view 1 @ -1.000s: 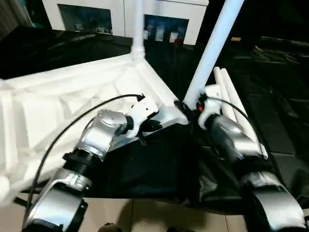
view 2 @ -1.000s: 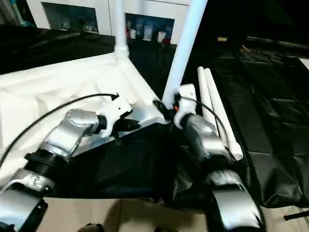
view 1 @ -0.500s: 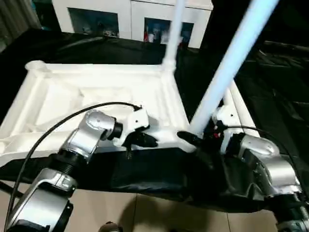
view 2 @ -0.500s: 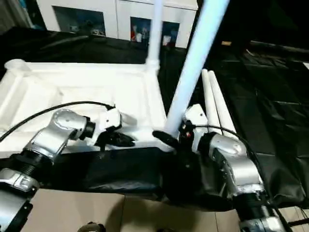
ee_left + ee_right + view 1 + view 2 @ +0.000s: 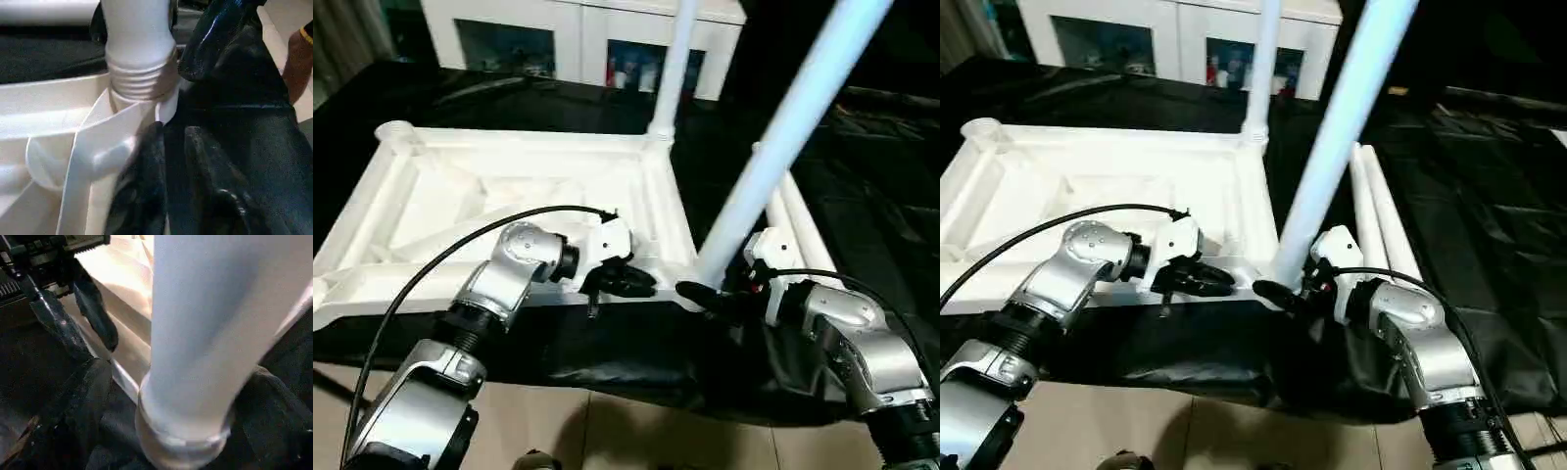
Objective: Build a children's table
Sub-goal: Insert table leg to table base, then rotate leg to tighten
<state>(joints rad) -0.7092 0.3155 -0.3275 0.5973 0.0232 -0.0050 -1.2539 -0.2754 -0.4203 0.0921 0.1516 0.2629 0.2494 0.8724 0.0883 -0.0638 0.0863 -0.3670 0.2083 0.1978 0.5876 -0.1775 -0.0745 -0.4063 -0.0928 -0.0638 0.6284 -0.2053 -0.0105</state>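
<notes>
The children's table (image 5: 509, 186) lies upside down on the bench (image 5: 862, 196). Right end effector (image 5: 1283, 291), fingers apart around the near-corner leg (image 5: 773, 147) (threads exposed), should twist it home; left end effector (image 5: 631, 282), barely parted, steadies the rim.

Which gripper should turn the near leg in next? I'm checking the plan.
Probably the right gripper: its open fingers stand on either side of the near leg at the base. The left gripper sits at the tabletop edge.
</notes>
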